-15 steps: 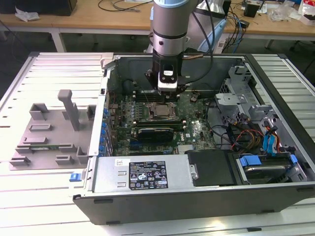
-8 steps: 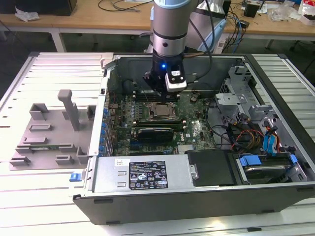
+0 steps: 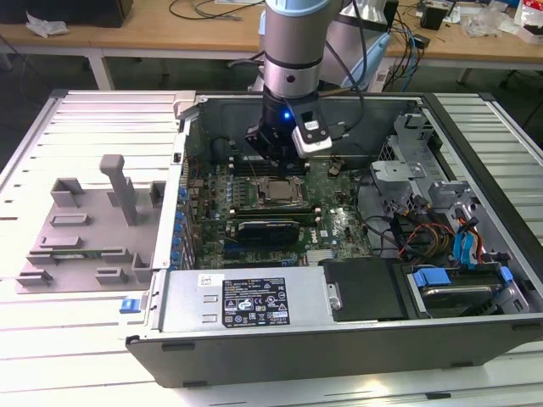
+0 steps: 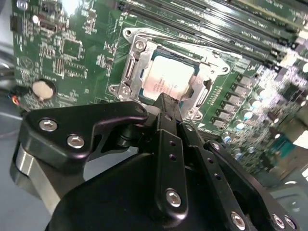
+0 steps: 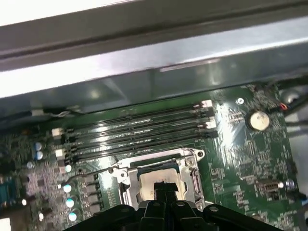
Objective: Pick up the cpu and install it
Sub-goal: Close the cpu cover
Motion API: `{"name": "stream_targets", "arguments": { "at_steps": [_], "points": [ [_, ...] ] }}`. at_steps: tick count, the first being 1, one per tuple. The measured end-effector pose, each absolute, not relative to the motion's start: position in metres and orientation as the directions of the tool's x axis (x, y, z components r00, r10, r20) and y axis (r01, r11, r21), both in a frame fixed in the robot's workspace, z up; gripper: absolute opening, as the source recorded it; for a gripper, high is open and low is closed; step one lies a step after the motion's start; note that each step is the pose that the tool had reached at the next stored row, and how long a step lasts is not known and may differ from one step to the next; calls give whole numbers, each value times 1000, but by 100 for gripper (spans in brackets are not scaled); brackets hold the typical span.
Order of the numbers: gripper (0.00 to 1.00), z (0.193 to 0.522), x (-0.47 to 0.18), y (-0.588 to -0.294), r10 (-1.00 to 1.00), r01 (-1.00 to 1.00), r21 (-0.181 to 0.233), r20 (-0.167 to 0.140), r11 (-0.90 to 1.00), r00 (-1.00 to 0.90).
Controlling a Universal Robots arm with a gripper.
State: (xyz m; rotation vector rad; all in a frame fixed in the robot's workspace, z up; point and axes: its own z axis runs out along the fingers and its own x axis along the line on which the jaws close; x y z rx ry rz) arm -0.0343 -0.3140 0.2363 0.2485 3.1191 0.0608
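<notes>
Silvery cpu [image 4: 168, 79] inside socket frame [image 4: 129, 72], hand [image 4: 166, 100] near.

my claw [image 4: 164, 101] is matt black all over, dotted with bright silver screw heads. the cpu [image 4: 168, 79] has a pale silvery-white top with faint grey print. its socket frame [image 4: 131, 67] is shiny steel colour. the motherboard [image 4: 72, 53] is deep green, speckled with tiny silver and black parts, and its round coin cell [image 4: 42, 89] is silver. the memory slots [image 5: 139, 131] show as long black stripes with white end clips. in the exterior view my arm [image 3: 293, 42] is silver-grey with a small blue light, the tray [image 3: 85, 225] plain grey, the case [image 3: 339, 352] dark grey, and the table [image 3: 59, 356] white with ribbed lines.
</notes>
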Motion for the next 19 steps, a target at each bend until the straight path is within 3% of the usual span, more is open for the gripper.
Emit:
{"name": "stream_targets", "arguments": {
  "at_steps": [6, 19],
  "points": [
    [11, 235, -34, -314, 41, 41, 39, -9, 998, -999],
    [11, 235, -41, -324, 39, 39, 40, -9, 998, -999]
  ]
}}
